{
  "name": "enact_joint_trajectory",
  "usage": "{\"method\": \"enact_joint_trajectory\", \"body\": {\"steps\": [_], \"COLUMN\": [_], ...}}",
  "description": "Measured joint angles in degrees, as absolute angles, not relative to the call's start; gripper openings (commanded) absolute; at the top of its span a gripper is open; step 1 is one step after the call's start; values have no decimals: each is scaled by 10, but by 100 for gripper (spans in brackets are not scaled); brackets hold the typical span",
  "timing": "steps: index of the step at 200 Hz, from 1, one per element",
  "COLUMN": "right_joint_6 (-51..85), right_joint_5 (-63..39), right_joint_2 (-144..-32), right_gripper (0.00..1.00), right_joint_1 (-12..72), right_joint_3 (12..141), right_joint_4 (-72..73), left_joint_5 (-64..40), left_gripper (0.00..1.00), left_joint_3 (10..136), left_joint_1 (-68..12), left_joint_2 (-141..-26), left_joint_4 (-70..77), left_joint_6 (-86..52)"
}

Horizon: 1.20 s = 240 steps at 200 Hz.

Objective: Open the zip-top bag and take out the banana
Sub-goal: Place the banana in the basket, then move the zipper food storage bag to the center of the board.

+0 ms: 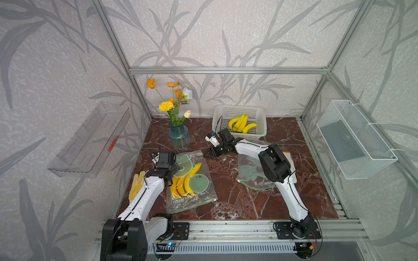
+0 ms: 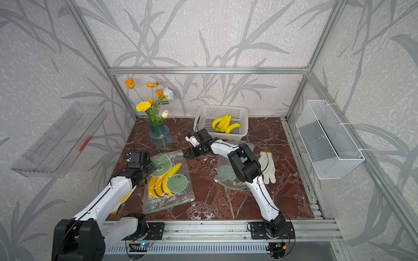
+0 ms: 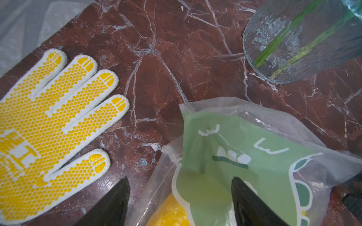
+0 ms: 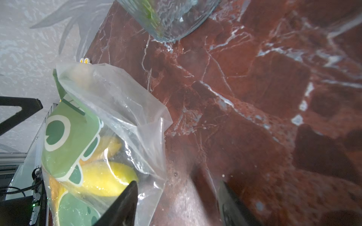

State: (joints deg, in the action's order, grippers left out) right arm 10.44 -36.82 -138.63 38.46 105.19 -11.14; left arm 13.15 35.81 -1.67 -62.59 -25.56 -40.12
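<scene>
A clear zip-top bag [image 1: 192, 196] with green cartoon prints lies flat on the red marble table [image 1: 237, 203], its green zip strip toward the front edge. Yellow bananas [image 1: 195, 169] show through it. My left gripper [image 3: 180, 195] is open over the bag's far corner, one finger [image 3: 248, 203] on the green print and the other [image 3: 117, 203] over bare table. The plastic [image 3: 225, 156] and a banana [image 3: 170, 213] lie between the jaws. My right gripper [image 4: 176, 195] is open just off the bag's far right edge [image 4: 152, 156], low over the marble, with one finger [image 4: 123, 203] at the plastic.
A blue glass vase [image 1: 179, 135] of flowers stands just behind the bag. At the back is a white basket [image 1: 260, 133] of bananas. A second, flat bag [image 1: 251, 174] and a white glove [image 2: 268, 167] lie under the right arm. A yellow-dotted glove [image 3: 49, 127] lies left.
</scene>
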Motion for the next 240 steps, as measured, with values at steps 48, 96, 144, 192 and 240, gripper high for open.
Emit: {"method": "enact_joint_trajectory", "body": {"steps": [48, 96, 144, 192, 240], "right_joint_6": [96, 103, 119, 129, 123], "right_joint_5": [-376, -390, -399, -412, -413], "right_joint_2": [-1411, -1424, -1428, -1402, -1371], "right_gripper": [53, 24, 2, 0, 0], "right_joint_1": [395, 397, 391, 362, 322], "right_joint_3": [1091, 1100, 1096, 1032, 984], "right_joint_4": [-140, -143, -141, -107, -106], "left_joint_5": [123, 118, 114, 80, 32], "left_gripper": [81, 81, 81, 81, 81], "left_joint_3": [354, 351, 351, 351, 358], "left_joint_1": [-13, -13, -10, -10, -10], "left_joint_2": [-634, -648, -656, -683, -712], "left_joint_4": [-244, -235, -229, -219, -206], "left_joint_6": [-401, -399, -395, -380, -362]}}
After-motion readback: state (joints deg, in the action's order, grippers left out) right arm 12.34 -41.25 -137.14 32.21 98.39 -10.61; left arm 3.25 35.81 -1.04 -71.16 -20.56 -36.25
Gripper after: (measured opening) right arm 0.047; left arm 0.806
